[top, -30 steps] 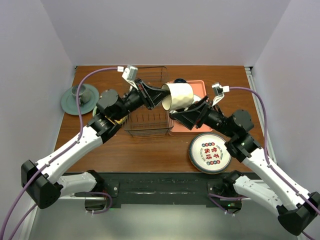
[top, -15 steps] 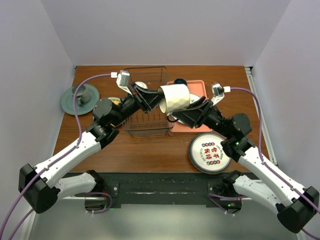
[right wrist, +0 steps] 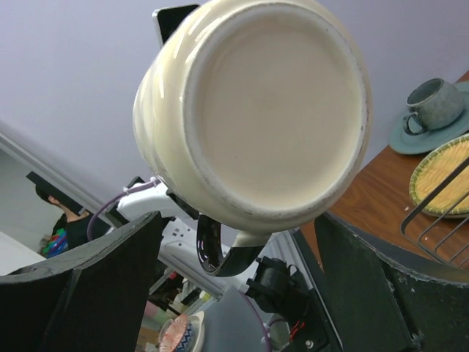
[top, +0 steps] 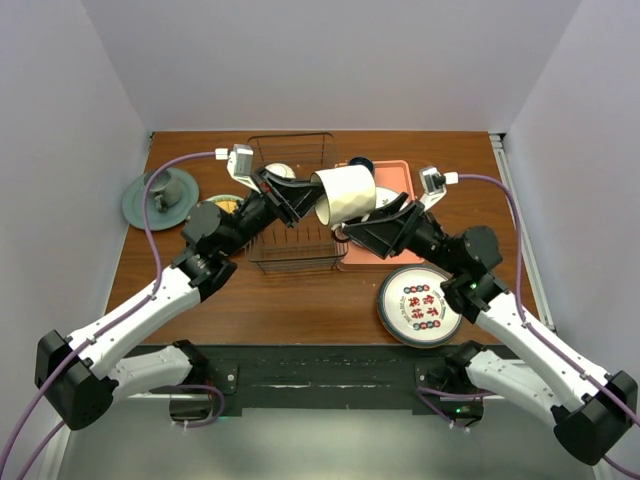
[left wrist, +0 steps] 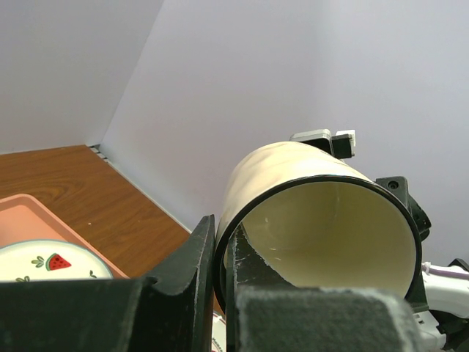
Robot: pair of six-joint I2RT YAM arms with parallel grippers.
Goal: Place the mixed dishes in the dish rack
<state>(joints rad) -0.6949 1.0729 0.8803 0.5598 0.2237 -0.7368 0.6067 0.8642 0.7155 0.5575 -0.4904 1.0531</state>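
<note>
My left gripper is shut on the rim of the cream mug and holds it on its side in the air, over the right edge of the dish rack. In the left wrist view the jaws pinch the mug's wall, one finger inside. My right gripper is open just under the mug's base. In the right wrist view the mug's base and dark handle sit between and ahead of the spread fingers. A teal-rimmed plate lies at front right.
The pink tray with the watermelon plate lies right of the rack. A grey-green cup on a saucer stands at the left. A yellow plate lies partly hidden left of the rack.
My left gripper has carried the mug a little left and tipped it further. My right gripper has followed it, staying open under the base.
</note>
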